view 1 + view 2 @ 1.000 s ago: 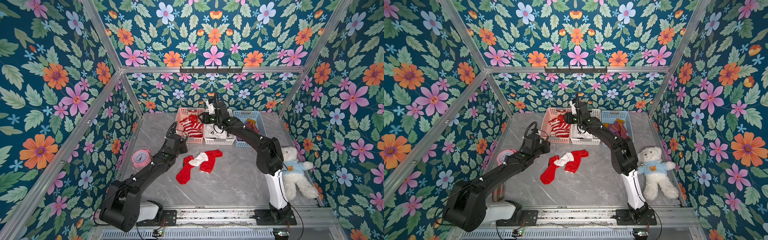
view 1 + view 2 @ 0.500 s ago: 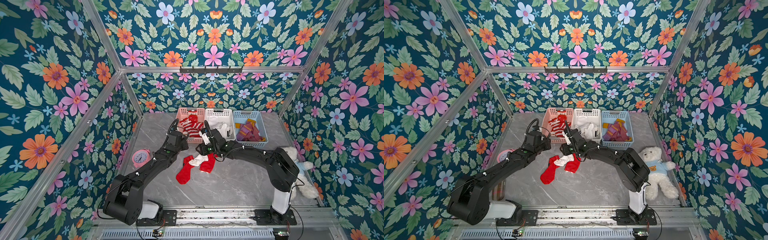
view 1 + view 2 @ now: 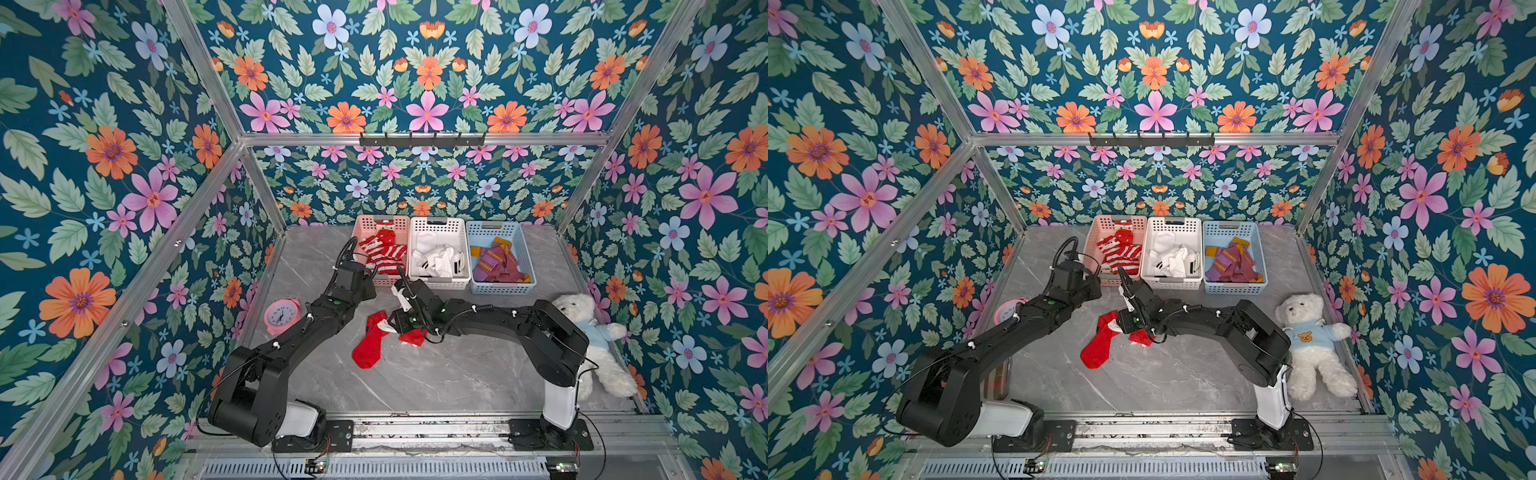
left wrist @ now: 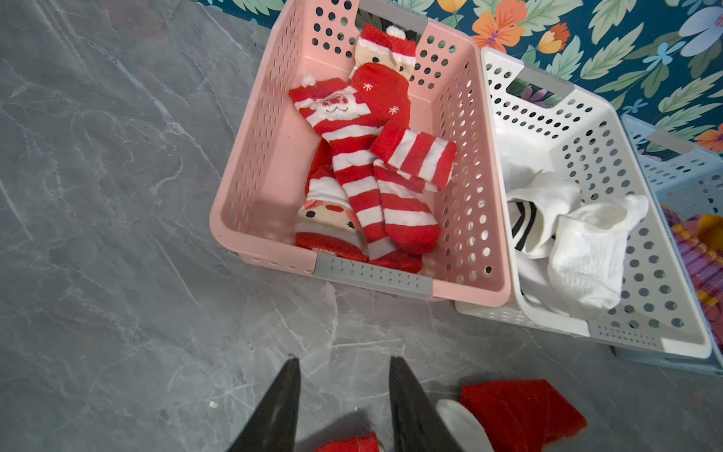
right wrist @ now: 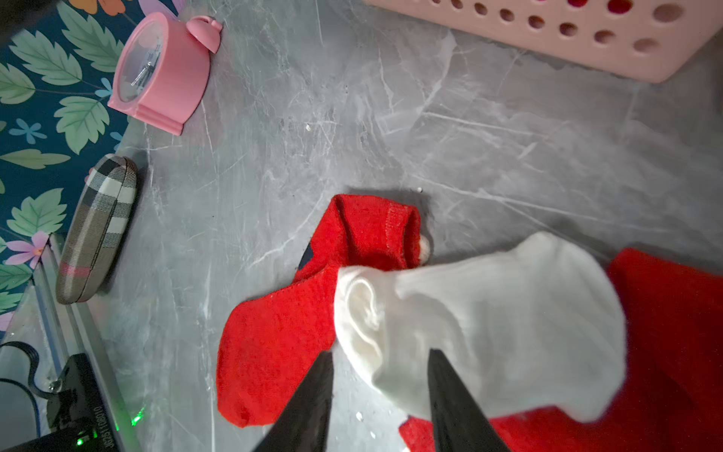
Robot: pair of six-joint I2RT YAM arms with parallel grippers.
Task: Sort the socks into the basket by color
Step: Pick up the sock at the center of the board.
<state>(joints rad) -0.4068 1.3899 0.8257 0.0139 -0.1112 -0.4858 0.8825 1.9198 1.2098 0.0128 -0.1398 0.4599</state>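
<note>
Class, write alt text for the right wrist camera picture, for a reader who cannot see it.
The right gripper, jaws apart, hovers over the edge of a white sock lying across red socks on the grey marble table. Beyond are a pink alarm clock, a plaid case and a corner of a pink basket.

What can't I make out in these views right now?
- Right gripper: hidden under its wrist in both top views; wrist view doesn't show if it touches the white sock, which is blurred.
- Second red sock: cut off by right wrist view's edge, under the arm in top views.
- Pink basket: lower socks buried under others.
</note>
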